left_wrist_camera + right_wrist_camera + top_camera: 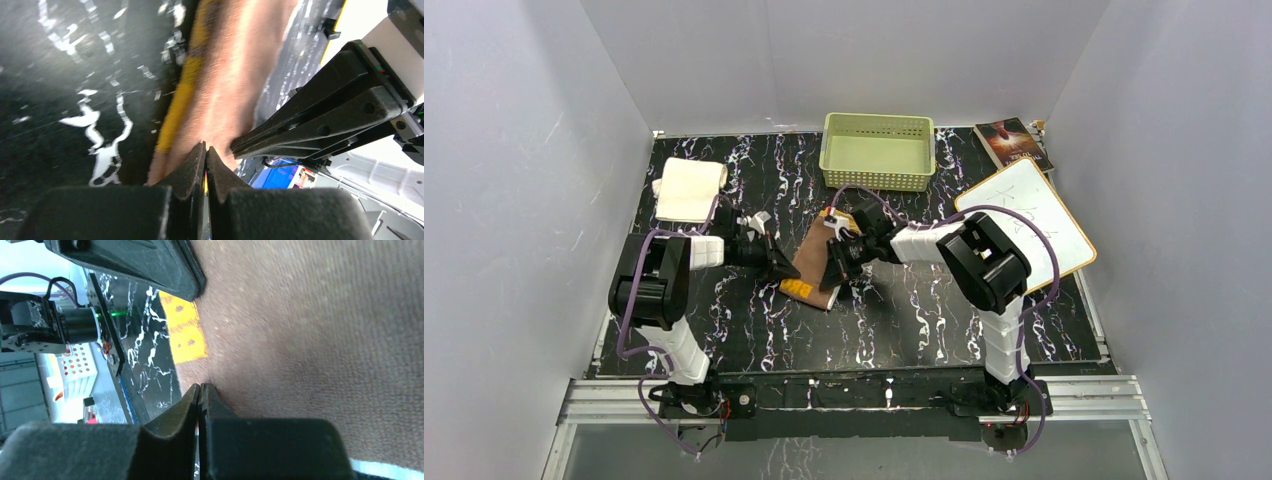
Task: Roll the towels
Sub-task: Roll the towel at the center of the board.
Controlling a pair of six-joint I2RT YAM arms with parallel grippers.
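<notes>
While both arms lean inward over it, desk (904, 320): black top with white marble veins, grey walls on three sides.
Right arm (984, 265): bent at the elbow, with its forearm pointing left toward the middle of the desk.
Left arm (659, 280): bent the same way, with its forearm pointing right toward the same spot.
White board (1027, 222): orange rim, lying tilted at the right side of the desk, just behind the right arm's elbow.
Basket (874, 180): pale green plastic with perforated walls, at the middle of the far edge.
Cream towel (689, 190): folded into a rough rectangle near the far left corner, well apart from both claws.
Mustard-and-brown towel (816, 265): lying flat and slanted at the centre of the desk, between the two claws. The near end shows yellow patches, and the wrist views show a yellow band along one edge.
Book (1014, 142): dark cover, at the far right corner behind the white board.
Left claw (205, 147): fingers pressed together at the towel's left edge, with a yellow sliver of cloth between them.
Right claw (201, 386): fingers pressed together on the brown cloth, which puckers at the tips.
</notes>
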